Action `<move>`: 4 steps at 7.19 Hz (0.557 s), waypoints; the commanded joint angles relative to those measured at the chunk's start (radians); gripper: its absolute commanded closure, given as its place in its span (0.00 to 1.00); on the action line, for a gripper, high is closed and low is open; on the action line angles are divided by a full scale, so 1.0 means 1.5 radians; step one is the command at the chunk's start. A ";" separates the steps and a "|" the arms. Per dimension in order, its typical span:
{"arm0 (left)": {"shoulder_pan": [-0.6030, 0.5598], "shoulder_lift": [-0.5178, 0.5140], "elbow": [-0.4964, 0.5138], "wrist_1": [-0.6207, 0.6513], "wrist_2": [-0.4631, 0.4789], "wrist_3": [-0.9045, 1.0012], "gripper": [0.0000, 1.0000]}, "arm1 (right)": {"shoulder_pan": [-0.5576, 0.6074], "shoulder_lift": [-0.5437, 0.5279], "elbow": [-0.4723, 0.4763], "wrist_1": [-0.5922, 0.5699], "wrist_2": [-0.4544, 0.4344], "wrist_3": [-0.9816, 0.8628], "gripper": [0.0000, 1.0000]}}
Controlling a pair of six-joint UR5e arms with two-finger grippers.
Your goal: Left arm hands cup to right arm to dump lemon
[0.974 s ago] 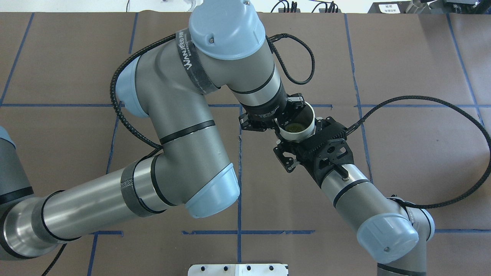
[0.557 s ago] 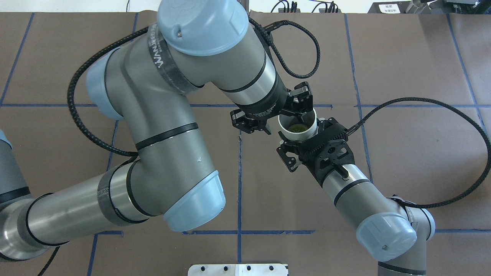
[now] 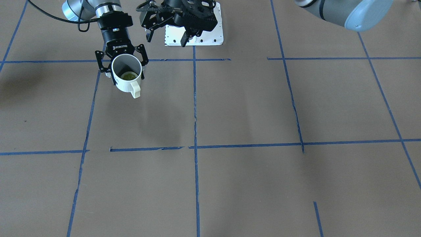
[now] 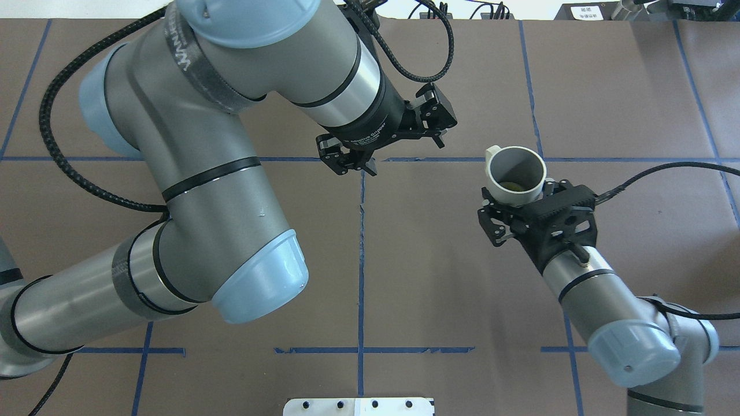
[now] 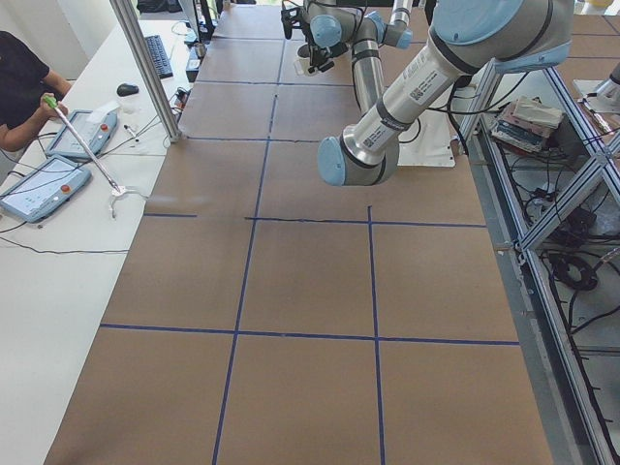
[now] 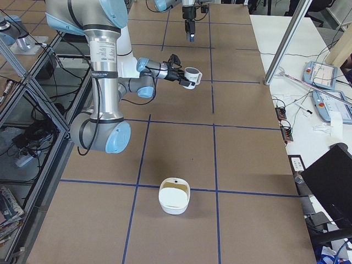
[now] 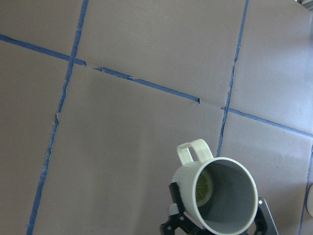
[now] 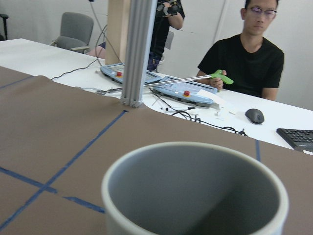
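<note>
The white smooth cup is upright in the air, handle toward the far left, with the yellow-green lemon lying inside it. My right gripper is shut on the cup's body from the near side. In the front-facing view the cup hangs under the gripper marked ROBOTIQ, the lemon in its bottom. My left gripper is open and empty, well to the left of the cup. The left wrist view shows the cup from above at lower right. The cup's rim fills the right wrist view.
A white bowl-like container stands on the table at the robot's right end. A white base plate lies at the near edge. Operators sit at the white desk beyond the far edge. Blue tape lines cross the brown table.
My left gripper has let go of the cup and drawn back to the left and away. My right arm has carried the cup with the lemon to the right.
</note>
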 commanded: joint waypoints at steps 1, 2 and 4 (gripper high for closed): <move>-0.005 0.039 -0.034 0.000 0.001 -0.001 0.00 | 0.006 -0.157 0.020 0.171 -0.036 0.110 0.89; -0.025 0.040 -0.033 0.000 0.001 0.001 0.00 | 0.006 -0.226 0.007 0.288 -0.039 0.118 0.88; -0.040 0.043 -0.031 0.000 0.000 0.004 0.00 | 0.007 -0.275 -0.073 0.496 -0.059 0.234 0.87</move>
